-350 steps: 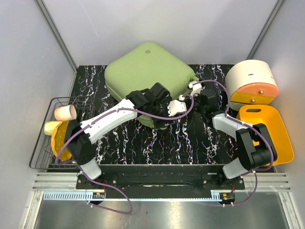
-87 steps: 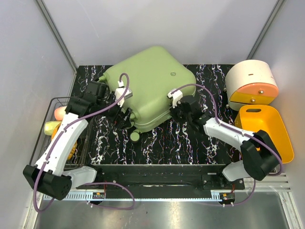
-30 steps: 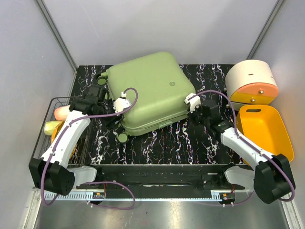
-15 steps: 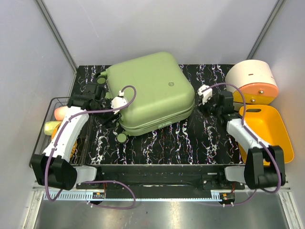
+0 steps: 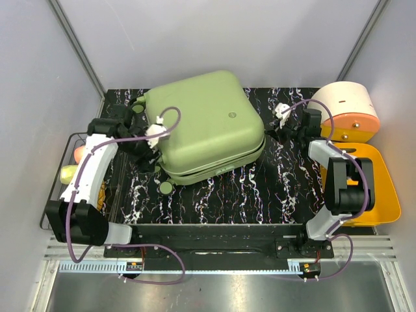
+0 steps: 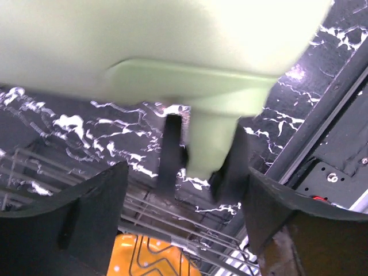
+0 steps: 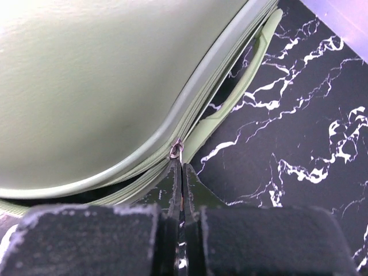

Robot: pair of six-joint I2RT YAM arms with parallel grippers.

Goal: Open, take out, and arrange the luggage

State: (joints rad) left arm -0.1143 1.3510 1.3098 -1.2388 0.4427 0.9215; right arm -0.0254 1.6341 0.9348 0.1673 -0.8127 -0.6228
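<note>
Unzipping: right tool (image 7: 181, 169) pinched shut on the zipper pull (image 7: 177, 150) of the luggage (image 5: 201, 123), left tool (image 6: 184, 179) holding a green part jutting from the luggage. Next, you drag the pull along the seam (image 7: 221, 72).

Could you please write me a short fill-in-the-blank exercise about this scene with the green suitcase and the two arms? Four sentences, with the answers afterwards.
1. The shell of the luggage is pale ____.
2. The closed tips of the right gripper sit at the small metal pull of the luggage's ____.
3. The yellow-orange tray lies on the robot's ____ side.
4. The table is black with ____ veins.

Answers: green; zipper; right; white
</note>
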